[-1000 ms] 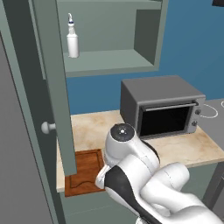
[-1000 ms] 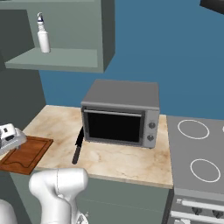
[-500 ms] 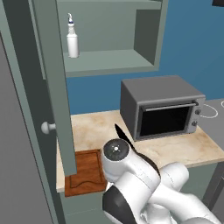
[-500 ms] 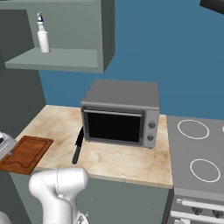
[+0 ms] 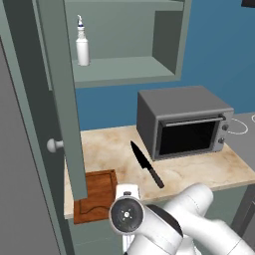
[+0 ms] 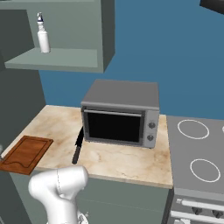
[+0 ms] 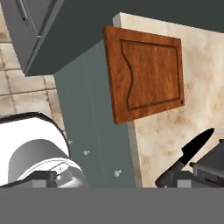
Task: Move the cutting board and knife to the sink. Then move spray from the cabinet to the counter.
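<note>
The reddish-brown cutting board (image 5: pixel 94 196) (image 6: pixel 26 153) (image 7: pixel 146 70) lies at the counter's (image 5: pixel 109 144) front left corner, slightly over its edge. To its right lies the dark knife (image 5: pixel 146 163) (image 6: pixel 78 146) (image 7: pixel 186 157), in front of the oven. The white spray (image 5: pixel 82 46) (image 6: pixel 42 38) stands on a shelf of the open cabinet (image 5: pixel 124 67). My gripper (image 7: pixel 116 181) hovers open above the counter's front edge, near the board, holding nothing. The sink is out of view.
The cabinet's open door (image 5: pixel 62 99) with its round knob (image 5: pixel 52 145) hangs over the board's left side. A grey oven (image 5: pixel 182 119) (image 6: pixel 120 111) sits mid-counter. A stovetop (image 6: pixel 194 151) lies to the right. My own arm (image 5: pixel 149 224) fills the foreground.
My arm has dropped lower and back toward the base, uncovering the knife in the left base view; the hand slid out at the right base view's left edge. Board, knife and spray have not moved.
</note>
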